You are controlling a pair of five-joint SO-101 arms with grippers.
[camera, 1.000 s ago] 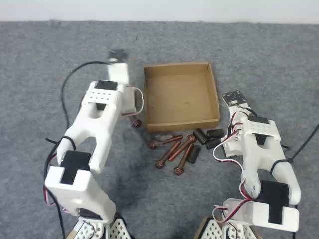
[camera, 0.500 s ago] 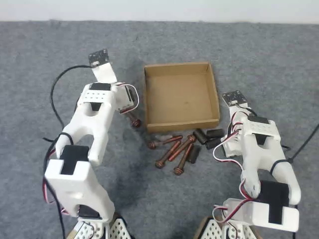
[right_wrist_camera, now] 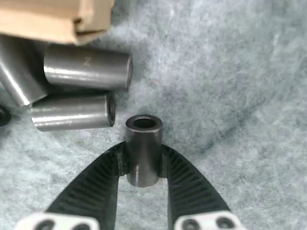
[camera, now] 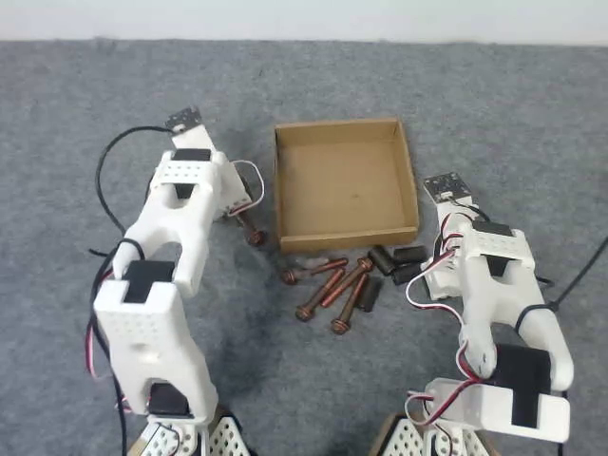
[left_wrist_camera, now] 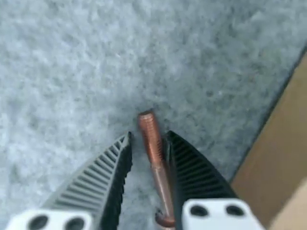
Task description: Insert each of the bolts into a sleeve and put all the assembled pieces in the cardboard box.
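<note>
A copper bolt (left_wrist_camera: 152,143) lies on the grey carpet between the fingers of my left gripper (left_wrist_camera: 148,135). It rests against one finger, with a gap to the other, so this gripper is open. From above, this bolt (camera: 247,226) is just left of the cardboard box (camera: 347,239). My right gripper (right_wrist_camera: 144,151) is shut on a dark steel sleeve (right_wrist_camera: 144,143), held upright with its bore showing. Two more sleeves (right_wrist_camera: 86,69) lie side by side just beyond it, near the box corner (right_wrist_camera: 48,14).
Several loose bolts (camera: 332,285) lie fanned out in front of the box, with dark sleeves (camera: 394,258) to their right and one (camera: 369,294) among them. The box is empty inside. Its wall (left_wrist_camera: 283,158) runs close beside the left gripper. Open carpet lies all around.
The left arm's wrist has swung to the left and settled lower over the bolt by the box, which shifted slightly. The right arm and the pile have not moved.
</note>
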